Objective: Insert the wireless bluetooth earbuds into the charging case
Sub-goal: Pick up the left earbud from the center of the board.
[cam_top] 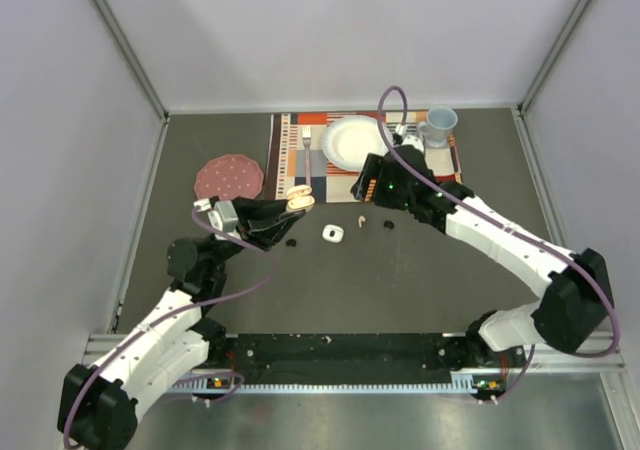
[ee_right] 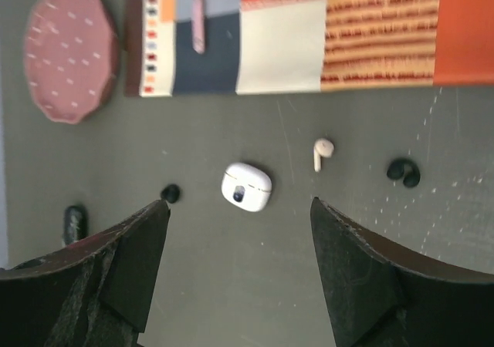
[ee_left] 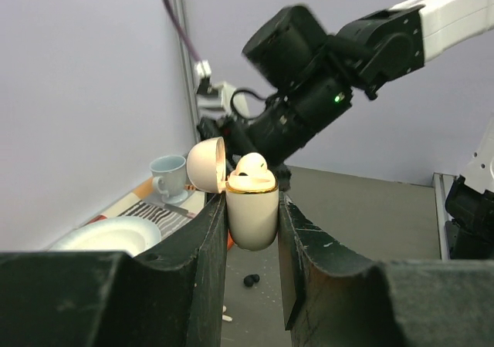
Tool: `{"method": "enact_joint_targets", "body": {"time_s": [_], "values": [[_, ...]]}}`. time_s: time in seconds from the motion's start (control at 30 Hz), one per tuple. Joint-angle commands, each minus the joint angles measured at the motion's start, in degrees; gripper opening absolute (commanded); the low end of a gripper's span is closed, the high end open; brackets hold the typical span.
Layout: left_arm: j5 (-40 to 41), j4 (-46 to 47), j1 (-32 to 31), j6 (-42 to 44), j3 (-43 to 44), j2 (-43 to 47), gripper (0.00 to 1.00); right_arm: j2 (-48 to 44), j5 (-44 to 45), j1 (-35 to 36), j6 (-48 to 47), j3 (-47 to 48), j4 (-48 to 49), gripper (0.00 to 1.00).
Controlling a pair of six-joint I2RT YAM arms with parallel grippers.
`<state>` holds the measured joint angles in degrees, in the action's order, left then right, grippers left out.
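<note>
Top: left hand (cam_top: 290, 210) clamps the open pale case (cam_top: 301, 203); loose pale bud (cam_top: 361, 220) lies on desk (cam_top: 420, 290) nearby.
Left wrist: seated bud (ee_left: 251, 164) shows in the case; hold it upright.
Right wrist: right hand (ee_right: 238, 207) wide over white case (ee_right: 247, 186); centre on pale bud, close gently.

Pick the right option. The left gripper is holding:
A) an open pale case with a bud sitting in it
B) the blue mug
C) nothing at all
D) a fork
A: in the left wrist view the left gripper is clamped on the pale case, whose lid is swung back, with a bud sitting in the top.
</note>
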<state>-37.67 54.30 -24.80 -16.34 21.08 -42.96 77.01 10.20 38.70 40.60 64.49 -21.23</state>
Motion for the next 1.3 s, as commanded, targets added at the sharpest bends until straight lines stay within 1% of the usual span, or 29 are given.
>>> {"method": "enact_joint_targets", "body": {"time_s": [0.0, 0.1, 0.2, 0.23, 0.27, 0.4, 0.47, 0.5, 0.53, 0.57, 0.67, 0.7, 0.87, 0.97, 1.0, 1.13, 1.27], "values": [[1.37, 0.10, 0.01, 1.04, 0.19, 1.56, 0.00, 5.24, -2.89, -0.29, 7.03, 1.42, -3.37, 0.75], [1.46, -0.51, 0.01, 1.22, 0.19, 2.35, 0.00, 8.85, -3.52, -0.29, 8.26, 2.74, -3.90, 0.75], [1.90, -1.48, 0.01, 1.31, 0.10, 3.41, 0.00, 9.91, -3.77, -1.34, 12.21, 3.28, -4.96, 0.74], [1.99, -2.44, 0.01, 1.57, 0.01, 4.11, 0.00, 9.74, -3.95, -1.78, 13.79, 3.19, -4.96, 0.82], [2.07, -2.80, 0.01, 1.66, -0.07, 4.46, 0.00, 9.39, -3.87, -1.96, 14.50, 2.66, -4.87, 0.99], [3.21, -4.29, 0.01, 1.84, -0.78, 5.96, 0.00, 10.34, -3.34, -3.36, 13.72, 1.78, -4.78, 0.99], [3.65, -4.99, 0.01, 1.92, -0.87, 6.48, 0.00, 12.19, -5.52, -4.41, 13.19, 3.26, -5.13, 0.99], [3.83, -5.08, 0.01, 1.92, -0.87, 6.49, 0.00, 13.59, -8.58, -5.38, 13.45, 3.97, -5.39, 0.98], [4.09, -5.08, 0.01, 2.01, -0.87, 6.40, 0.00, 16.04, -9.40, -5.56, 14.15, 4.59, -5.66, 0.93], [4.10, -5.08, 0.01, 2.01, -0.78, 6.31, 0.00, 17.46, -9.32, -5.74, 14.85, 6.07, -7.40, 0.91], [3.83, -5.00, 0.01, 1.84, -0.52, 5.96, 0.00, 20.89, -9.58, -5.56, 16.08, 7.49, -8.47, 0.87], [3.75, -4.91, 0.01, 1.66, -0.43, 5.96, 0.00, 21.16, -8.19, -5.65, 16.70, 7.49, -8.30, 0.83], [3.40, -3.85, 0.01, 0.87, -0.60, 5.78, 0.00, 21.34, -1.86, -5.13, 16.97, 8.02, -8.39, 0.75], [3.92, -3.86, 0.01, 1.05, -0.78, 5.69, 0.00, 21.42, 1.57, -5.12, 16.62, 8.11, -8.47, 0.67], [4.01, -3.94, 0.01, 1.05, -0.87, 5.69, 0.00, 21.77, 1.93, -5.12, 15.75, 8.37, -8.30, 0.62], [3.83, -3.85, 0.01, 1.05, -0.95, 5.26, 0.00, 23.71, 0.35, -5.04, 13.63, 9.51, -8.47, 0.56], [3.83, -3.85, 0.01, 1.05, -0.87, 5.25, 0.00, 25.29, 0.79, -4.60, 12.40, 10.30, -8.30, 0.56]]}}
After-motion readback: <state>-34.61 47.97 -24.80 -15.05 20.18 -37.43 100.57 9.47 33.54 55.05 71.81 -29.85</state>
